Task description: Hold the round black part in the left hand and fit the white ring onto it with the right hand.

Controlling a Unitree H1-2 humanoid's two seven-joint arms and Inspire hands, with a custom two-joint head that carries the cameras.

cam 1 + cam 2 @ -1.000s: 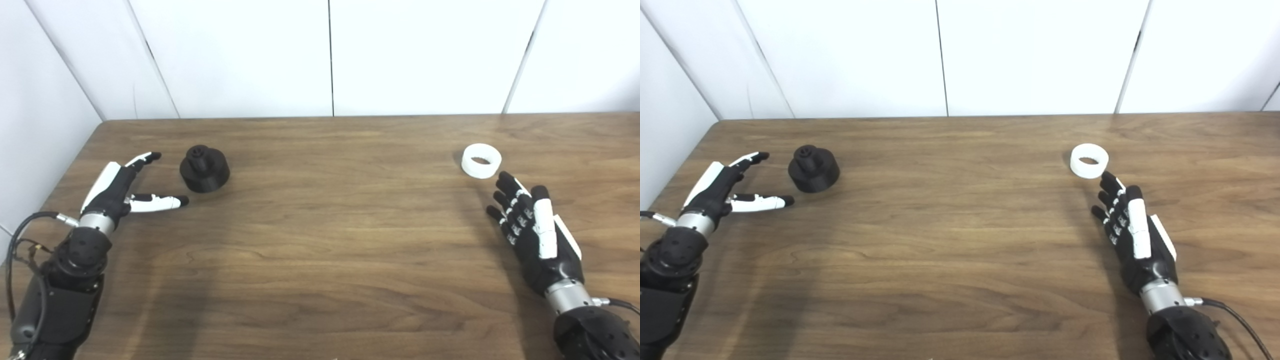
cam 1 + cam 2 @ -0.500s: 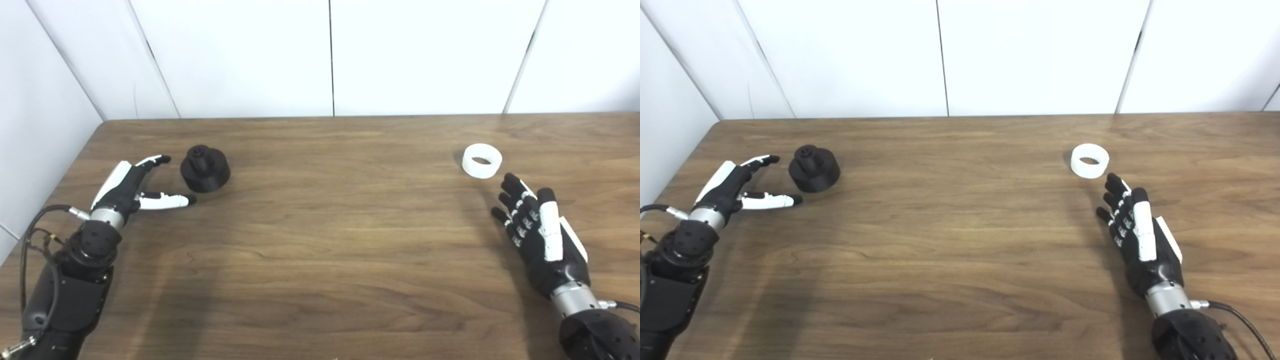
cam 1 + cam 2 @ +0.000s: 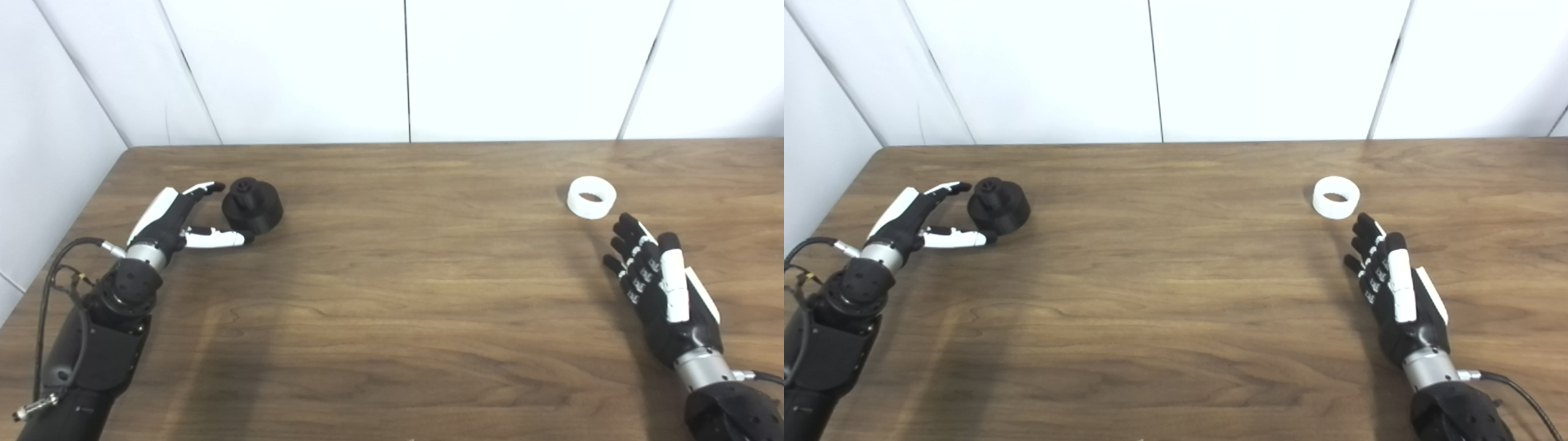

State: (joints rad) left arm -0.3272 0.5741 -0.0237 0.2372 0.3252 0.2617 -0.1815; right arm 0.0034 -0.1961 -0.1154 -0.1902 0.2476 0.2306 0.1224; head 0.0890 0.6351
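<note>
Your left hand is spread wide and holding nothing, with the round black part sitting on the counter just at its 3 o'clock, between the upper fingers and the thumb. The thumb tip looks to be touching or nearly touching the part's base; you cannot tell which from either view. That is your first risk: if you close from here with only the fingertips around the near side, the part may slide away toward 3 o'clock instead of seating in the palm, or tip on its raised boss. Push further in before you close. The part is low and wide, so a shallow pinch on its rim is likely to let it rotate when you lift. Your right hand is held palm inward above the counter, fingers loosely extended and empty, with the white ring a little way off at its 11 o'clock, not touching. A palm-inward approach could knock the ring along the smooth wood; turn the palm down first. The ring looks light and will skid easily if brushed sideways.
</note>
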